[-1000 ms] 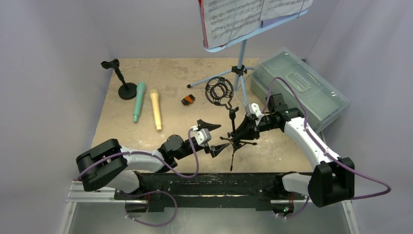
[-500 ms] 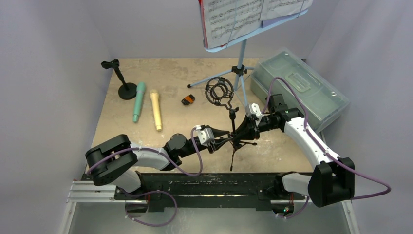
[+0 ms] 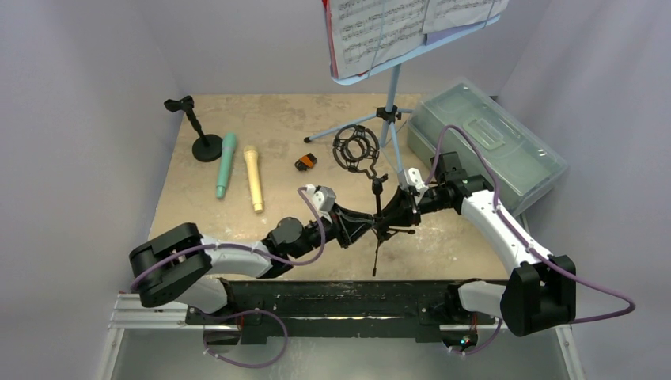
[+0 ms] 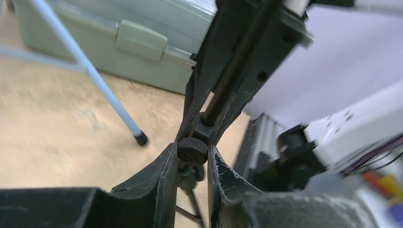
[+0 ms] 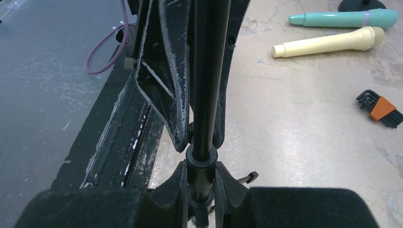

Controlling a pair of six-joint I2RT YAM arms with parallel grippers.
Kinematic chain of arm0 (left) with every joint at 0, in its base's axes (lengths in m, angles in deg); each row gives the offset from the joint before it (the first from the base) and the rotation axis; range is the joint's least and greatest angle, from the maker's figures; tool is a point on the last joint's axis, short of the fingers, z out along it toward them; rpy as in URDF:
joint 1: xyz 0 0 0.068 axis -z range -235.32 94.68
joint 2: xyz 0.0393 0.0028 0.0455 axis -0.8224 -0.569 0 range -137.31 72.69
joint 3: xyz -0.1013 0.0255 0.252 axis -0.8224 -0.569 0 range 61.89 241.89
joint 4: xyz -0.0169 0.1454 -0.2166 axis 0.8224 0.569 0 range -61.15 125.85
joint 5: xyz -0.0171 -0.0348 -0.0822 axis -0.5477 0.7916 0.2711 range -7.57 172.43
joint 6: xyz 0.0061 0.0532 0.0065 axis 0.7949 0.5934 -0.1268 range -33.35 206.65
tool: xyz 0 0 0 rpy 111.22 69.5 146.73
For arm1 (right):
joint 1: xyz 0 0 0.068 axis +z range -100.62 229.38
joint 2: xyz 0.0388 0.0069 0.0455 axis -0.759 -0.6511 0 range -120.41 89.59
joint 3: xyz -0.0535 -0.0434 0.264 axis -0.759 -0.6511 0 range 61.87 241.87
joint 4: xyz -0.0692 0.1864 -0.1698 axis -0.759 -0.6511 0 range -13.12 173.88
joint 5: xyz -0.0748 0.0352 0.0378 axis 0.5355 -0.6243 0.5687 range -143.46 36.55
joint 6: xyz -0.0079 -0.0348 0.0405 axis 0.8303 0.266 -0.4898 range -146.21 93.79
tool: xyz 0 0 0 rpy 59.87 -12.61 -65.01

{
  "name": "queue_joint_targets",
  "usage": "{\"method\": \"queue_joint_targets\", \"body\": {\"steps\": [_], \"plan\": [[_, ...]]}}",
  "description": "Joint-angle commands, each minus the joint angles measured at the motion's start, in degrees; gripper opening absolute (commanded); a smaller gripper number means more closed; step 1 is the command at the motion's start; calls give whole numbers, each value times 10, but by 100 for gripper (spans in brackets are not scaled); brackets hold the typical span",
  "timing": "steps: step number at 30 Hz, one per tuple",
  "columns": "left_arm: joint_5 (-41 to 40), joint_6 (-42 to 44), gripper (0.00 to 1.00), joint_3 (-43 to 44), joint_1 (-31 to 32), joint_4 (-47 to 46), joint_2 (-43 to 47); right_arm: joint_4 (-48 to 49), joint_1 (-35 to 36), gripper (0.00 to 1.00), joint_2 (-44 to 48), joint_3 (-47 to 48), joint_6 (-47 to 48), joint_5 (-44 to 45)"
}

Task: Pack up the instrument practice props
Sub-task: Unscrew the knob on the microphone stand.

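Note:
The black microphone tripod [image 3: 377, 229] stands at the table's near middle. My right gripper [image 3: 398, 210] is shut on its pole [image 5: 207, 80], the fingers clamping a collar [image 5: 201, 166]. My left gripper [image 3: 366, 224] comes in from the left and is shut on the tripod's knurled knob [image 4: 192, 151]. A teal microphone [image 3: 226, 165] and a beige microphone [image 3: 253, 179] lie side by side at the left. The round-base pole [image 3: 204, 142] stands behind them. The light-blue music rack [image 3: 393, 79] holds music sheets [image 3: 396, 24] at the back.
A translucent grey-green box [image 3: 487, 142] sits shut at the right, behind my right arm. A black ring-shaped shock mount [image 3: 355, 148] sits on top of the tripod's pole and an orange hex-key set [image 3: 305, 162] lies mid-table. One blue rack leg [image 4: 95, 80] ends close to the tripod.
My left gripper closed its jaws on the knob. The right gripper kept its hold on the pole without moving.

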Motion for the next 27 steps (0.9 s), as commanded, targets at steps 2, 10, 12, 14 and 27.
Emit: {"method": "queue_joint_targets", "body": {"steps": [2, 10, 12, 14, 27], "plan": [[-180, -433, 0, 39, -7, 195, 73, -3, 2, 0, 2, 15, 6, -28], [-195, -680, 0, 34, 1, 245, 93, -2, 2, 0, 4, 14, 5, -27], [-196, -664, 1, 40, 2, 259, 101, -2, 2, 0, 3, 14, 4, -26], [-198, -644, 20, 40, 2, 275, 110, -2, 1, 0, 3, 14, 4, -26], [-127, -239, 94, -52, 0, 259, 227, -2, 2, 0, 1, 14, 5, -24]]}}
